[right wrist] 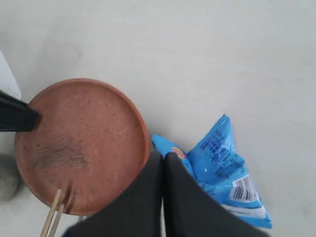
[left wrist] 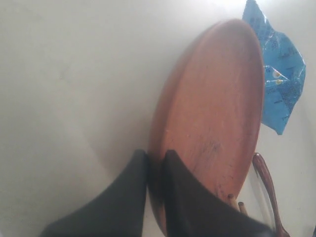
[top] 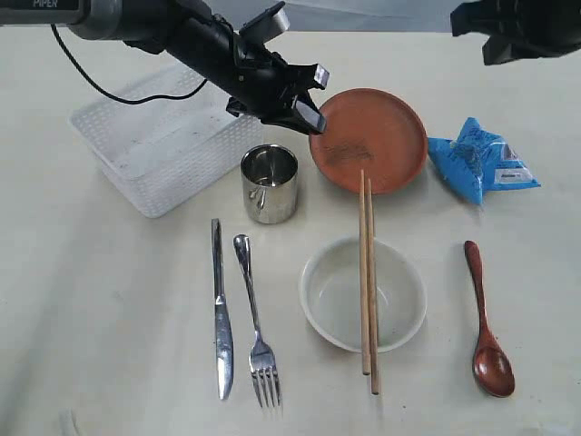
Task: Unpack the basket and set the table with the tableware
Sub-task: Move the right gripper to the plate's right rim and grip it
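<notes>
This is looking like a robotics lab bench rather than a home dining room. Two black robot arms, left (top: 209,45) and right (top: 517,27), are hanging over a plain, scuffed cream worktop (top: 109,318), the left one trailing a loose black cable (top: 127,102) and bearing a "PIPER" label (top: 45,4). A knife (top: 221,318), fork (top: 254,318), bowl (top: 331,300), plate (top: 381,127) and snack packet (top: 481,163) are lying straight on the bare surface beside a white plastic basket (top: 145,145).

bright even light, soft shadows on the table (top: 109,345), wrist foregrounds blurred.
</notes>
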You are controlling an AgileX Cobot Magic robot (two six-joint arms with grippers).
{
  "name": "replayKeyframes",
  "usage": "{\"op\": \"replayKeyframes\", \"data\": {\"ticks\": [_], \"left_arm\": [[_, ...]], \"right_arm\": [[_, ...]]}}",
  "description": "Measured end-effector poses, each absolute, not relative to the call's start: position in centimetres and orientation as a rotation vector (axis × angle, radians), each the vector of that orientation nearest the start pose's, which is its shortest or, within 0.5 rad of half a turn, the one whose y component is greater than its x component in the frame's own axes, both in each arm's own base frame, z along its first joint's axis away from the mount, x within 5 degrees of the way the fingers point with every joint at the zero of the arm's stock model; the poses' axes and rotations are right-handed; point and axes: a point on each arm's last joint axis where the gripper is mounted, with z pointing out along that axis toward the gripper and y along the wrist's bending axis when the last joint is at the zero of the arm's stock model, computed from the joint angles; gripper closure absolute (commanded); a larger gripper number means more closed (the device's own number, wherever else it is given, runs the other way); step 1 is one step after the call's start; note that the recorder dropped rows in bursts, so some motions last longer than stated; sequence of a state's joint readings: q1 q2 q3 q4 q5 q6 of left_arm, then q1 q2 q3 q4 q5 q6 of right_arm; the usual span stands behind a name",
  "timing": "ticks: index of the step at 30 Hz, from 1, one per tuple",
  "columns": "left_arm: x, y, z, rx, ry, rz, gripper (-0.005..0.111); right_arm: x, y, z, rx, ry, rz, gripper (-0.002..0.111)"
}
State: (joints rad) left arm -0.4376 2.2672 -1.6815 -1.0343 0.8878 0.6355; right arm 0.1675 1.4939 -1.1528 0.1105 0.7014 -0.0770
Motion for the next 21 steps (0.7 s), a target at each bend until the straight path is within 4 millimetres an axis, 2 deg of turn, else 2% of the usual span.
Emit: {"op": "replayKeyframes", "data": {"ticks": [3, 7, 9, 12, 13, 15, 17, 21], "left_arm": [[40.4, -25.6, 15.5, 0.601, 2.585, -1.171, 0.107], [40.4, -25.6, 15.5, 0.601, 2.585, -1.171, 0.107], [40.4, -25.6, 15.5, 0.600, 2.584, -1.173, 0.107], [40.4, -25.7, 15.6, 0.583, 2.579, -1.190, 0.107], [40.4, -25.7, 15.7, 0.577, 2.578, -1.200, 0.107], [40.3, -25.8, 15.8, 0.571, 2.578, -1.225, 0.107], [40.3, -25.8, 15.8, 0.571, 2.579, -1.236, 0.107], [40.2, -25.9, 15.8, 0.572, 2.581, -1.245, 0.107]], "right_arm": [[32.7, 4.8, 28.6, -0.186, 2.596, 0.164, 0.108], [34.5, 3.2, 25.2, -0.160, 2.778, 0.284, 0.107], [35.0, 3.0, 23.7, -0.141, 2.825, 0.427, 0.099], [35.5, 3.3, 22.7, -0.144, 2.807, 0.634, 0.076], [35.7, 3.4, 22.4, -0.152, 2.797, 0.666, 0.067], [36.1, 3.6, 21.9, -0.180, 2.779, 0.715, 0.055], [36.4, 3.7, 21.1, -0.195, 2.781, 0.738, 0.050], [37.0, 3.7, 19.6, -0.189, 2.795, 0.734, 0.049]]}}
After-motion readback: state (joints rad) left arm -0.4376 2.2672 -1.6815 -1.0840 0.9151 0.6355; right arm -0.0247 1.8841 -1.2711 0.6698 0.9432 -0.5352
